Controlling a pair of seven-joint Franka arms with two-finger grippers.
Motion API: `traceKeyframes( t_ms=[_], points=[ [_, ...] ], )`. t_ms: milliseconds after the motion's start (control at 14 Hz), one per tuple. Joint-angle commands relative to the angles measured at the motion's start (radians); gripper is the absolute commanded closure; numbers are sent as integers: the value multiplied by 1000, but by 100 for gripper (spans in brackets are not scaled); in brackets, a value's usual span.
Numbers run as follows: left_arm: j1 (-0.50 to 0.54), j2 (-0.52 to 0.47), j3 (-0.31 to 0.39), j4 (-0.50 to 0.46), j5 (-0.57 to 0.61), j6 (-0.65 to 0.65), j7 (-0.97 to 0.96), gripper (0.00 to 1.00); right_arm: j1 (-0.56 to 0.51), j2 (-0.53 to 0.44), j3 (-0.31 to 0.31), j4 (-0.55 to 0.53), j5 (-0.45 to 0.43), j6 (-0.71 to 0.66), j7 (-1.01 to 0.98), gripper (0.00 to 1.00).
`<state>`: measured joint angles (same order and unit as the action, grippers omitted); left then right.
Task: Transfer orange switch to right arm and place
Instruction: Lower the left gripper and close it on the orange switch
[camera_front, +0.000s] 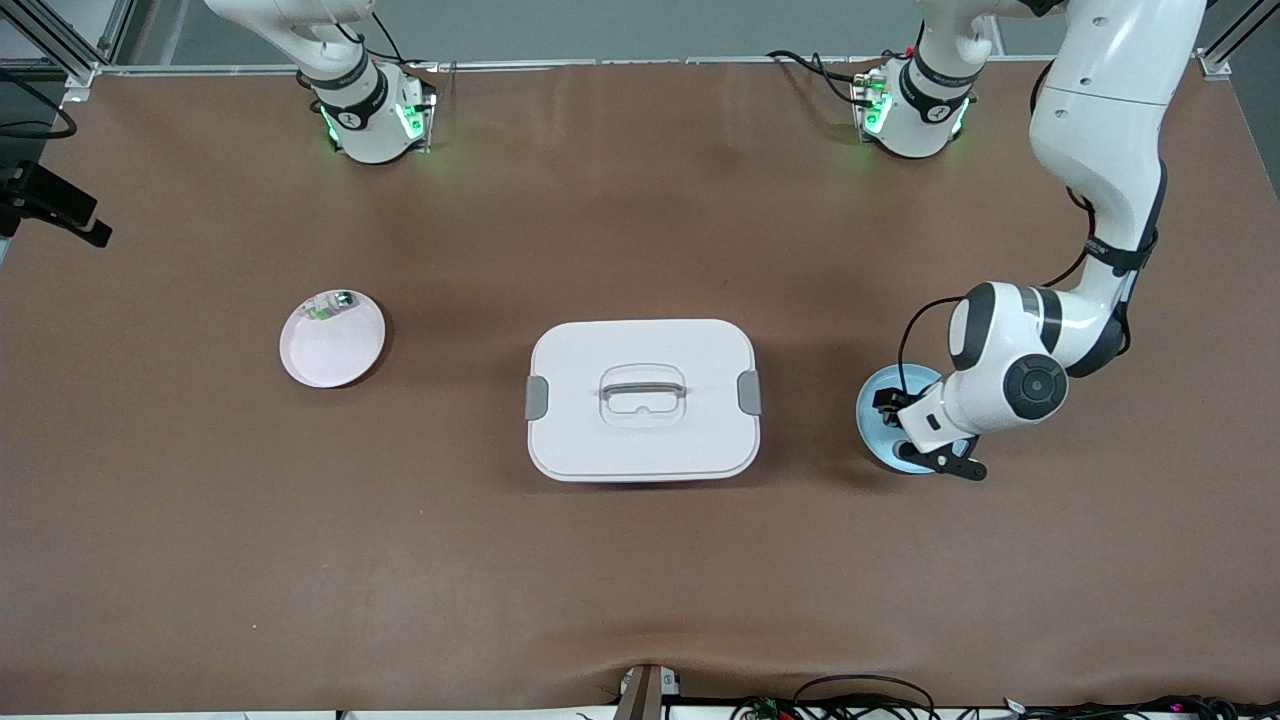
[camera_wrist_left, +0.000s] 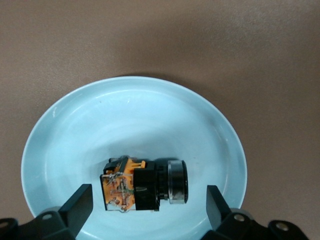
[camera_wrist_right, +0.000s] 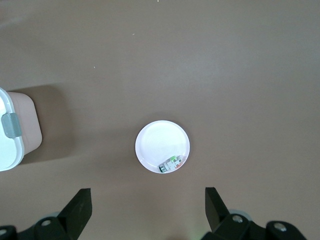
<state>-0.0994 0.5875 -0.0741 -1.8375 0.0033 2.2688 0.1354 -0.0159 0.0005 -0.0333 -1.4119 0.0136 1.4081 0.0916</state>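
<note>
Brown counter (camera_front: 640, 580), two arms based along its 12 o'clock edge in the front view.

Left arm reaches down toward its own end of the counter. Left gripper (camera_front: 935, 445) hangs low over a pale blue plate (camera_front: 875, 400), at about 3 o'clock from the white box. Fingers (camera_wrist_left: 77, 205) stand wide apart, nothing between them touched or held.

Orange switch (camera_wrist_left: 142, 185) lies on its side in the blue plate, in the plate's flat floor. Black body, orange block at one end, dark round button with a silver ring at the other. In the left wrist view it sits between the two spread fingers, apart from both. In the front view the left gripper covers it.

White box (camera_front: 642, 398) with closed lid, grey latches at each short end and a recessed handle on top, sits mid-counter.

Pink plate (camera_front: 332, 342) lies at about 9 o'clock from the box, toward the right arm's end. A small white, green and silver part (camera_front: 332, 305) rests inside it, near the rim at 12 o'clock in the front view.

Right arm waits, raised high. Right gripper (camera_wrist_right: 145, 212) is over open counter near the pink plate, fingers (camera_wrist_right: 80, 207) spread apart and empty. Only its base, lower arm and fingers show in the front view.
</note>
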Motion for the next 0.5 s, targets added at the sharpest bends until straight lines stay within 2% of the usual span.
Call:
traceKeyframes(
  t_ms=[0,428],
  points=[
    [15,8,-13,-5,20,18,10,0,-19,-16,12,-22,11,15,0,0],
    [13,29,-13,-3,20,55,4,0,-18,-14,12,-22,11,14,0,0]
  ],
)
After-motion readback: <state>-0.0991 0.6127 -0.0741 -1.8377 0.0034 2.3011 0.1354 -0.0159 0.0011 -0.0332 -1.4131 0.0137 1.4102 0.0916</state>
